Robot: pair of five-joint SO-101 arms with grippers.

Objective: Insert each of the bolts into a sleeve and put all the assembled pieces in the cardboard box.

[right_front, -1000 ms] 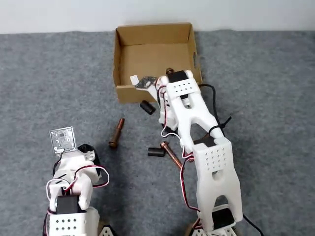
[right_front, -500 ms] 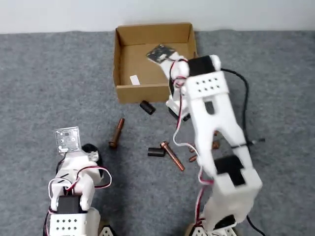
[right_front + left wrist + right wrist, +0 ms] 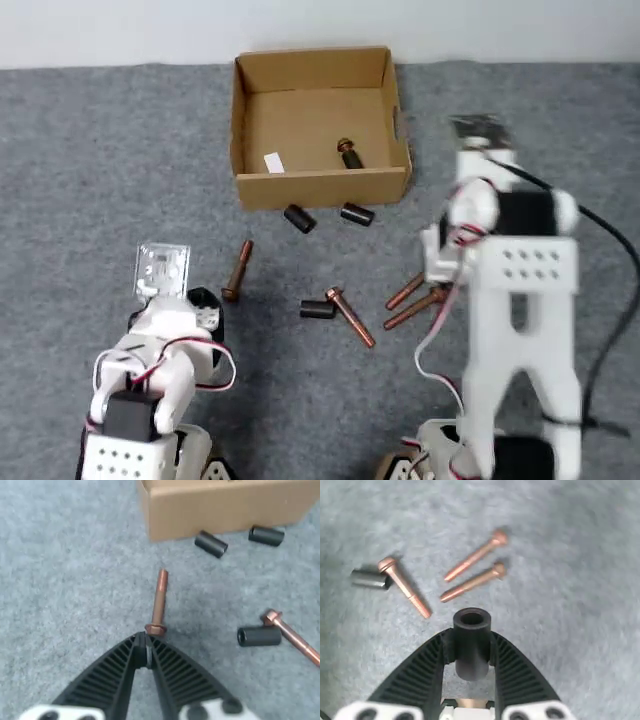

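Note:
The cardboard box (image 3: 318, 187) stands at the back with one bolt-in-sleeve piece (image 3: 348, 153) inside. My left gripper (image 3: 143, 642) is shut with nothing in it, its tips just behind the head of a copper bolt (image 3: 159, 600) lying on the carpet (image 3: 237, 270). My right gripper (image 3: 470, 640) is shut on a black sleeve (image 3: 471, 645), bore facing the camera, held above two loose bolts (image 3: 475, 556) (image 3: 472, 582). The same two bolts (image 3: 405, 292) (image 3: 415, 309) lie beside the right arm (image 3: 515, 270).
Two black sleeves (image 3: 299, 218) (image 3: 356, 214) lie just in front of the box. Another sleeve (image 3: 318, 309) and a bolt (image 3: 350, 317) rest together mid-table. A white label (image 3: 273, 162) lies in the box. Grey carpet covers the table.
The right arm has swung from over the box back to the right, above the two bolts. A bolt-in-sleeve piece now lies in the box. The left arm edged right and up toward its bolt.

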